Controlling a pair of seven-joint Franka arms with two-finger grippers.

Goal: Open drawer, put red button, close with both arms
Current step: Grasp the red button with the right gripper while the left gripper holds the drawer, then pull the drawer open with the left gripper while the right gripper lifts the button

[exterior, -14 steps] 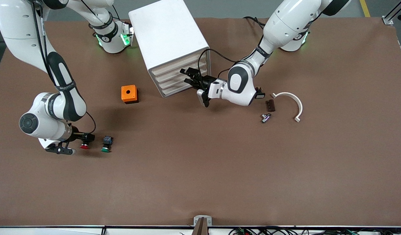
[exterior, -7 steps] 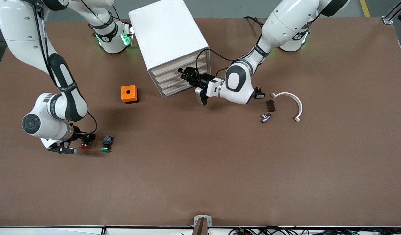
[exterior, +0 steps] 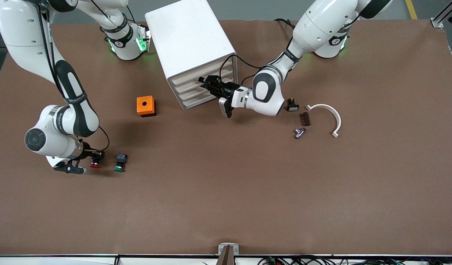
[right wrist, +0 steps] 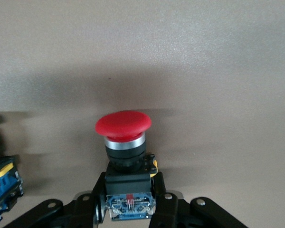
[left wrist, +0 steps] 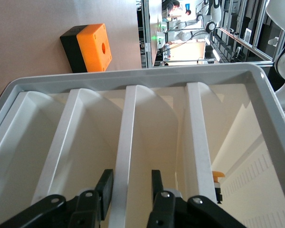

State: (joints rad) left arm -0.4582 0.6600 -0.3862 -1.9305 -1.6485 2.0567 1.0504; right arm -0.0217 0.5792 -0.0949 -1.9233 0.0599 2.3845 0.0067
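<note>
My right gripper (right wrist: 129,206) clamps the red button (right wrist: 123,126) on the table (exterior: 226,191); my left gripper (left wrist: 131,194) is closing on a drawer (left wrist: 128,142) front edge at the cabinet (exterior: 191,44)

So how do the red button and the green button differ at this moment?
The red button sits between the shut jaws of the right gripper, clamped at its block body; the green button lies free on the table beside it, untouched. The red cap is red, the green button's cap green. Both lie near the right arm's end of the table, caps toward the front camera.
</note>
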